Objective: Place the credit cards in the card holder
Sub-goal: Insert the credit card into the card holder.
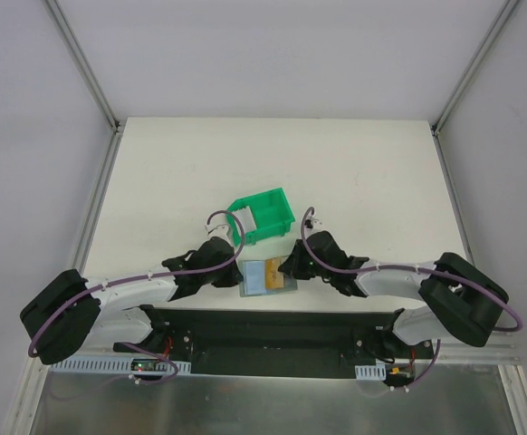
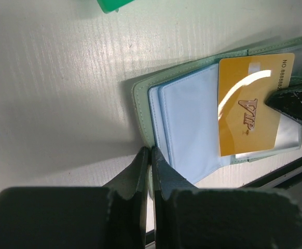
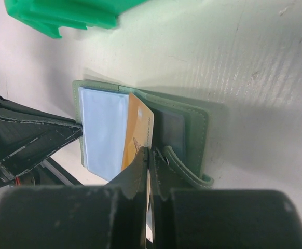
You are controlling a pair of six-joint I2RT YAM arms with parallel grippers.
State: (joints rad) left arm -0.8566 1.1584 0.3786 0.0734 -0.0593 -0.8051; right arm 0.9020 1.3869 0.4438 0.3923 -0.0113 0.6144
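Note:
The grey-green card holder (image 1: 265,276) lies open near the table's front edge, clear pockets up. In the left wrist view my left gripper (image 2: 151,151) is shut on the card holder's (image 2: 141,98) left edge. A tan-orange credit card (image 2: 249,106) marked VIP lies slanted over the holder's right leaf. My right gripper (image 3: 149,153) is shut on that credit card's (image 3: 138,129) near edge, beside the holder (image 3: 192,129) and its clasp strap (image 3: 184,166). In the top view the left gripper (image 1: 234,275) and right gripper (image 1: 288,269) flank the holder. No other card shows.
A bright green plastic bin (image 1: 262,216) stands just behind the card holder, also at the top of the left wrist view (image 2: 112,4) and the right wrist view (image 3: 63,13). The dark base rail (image 1: 263,331) runs along the table's front edge.

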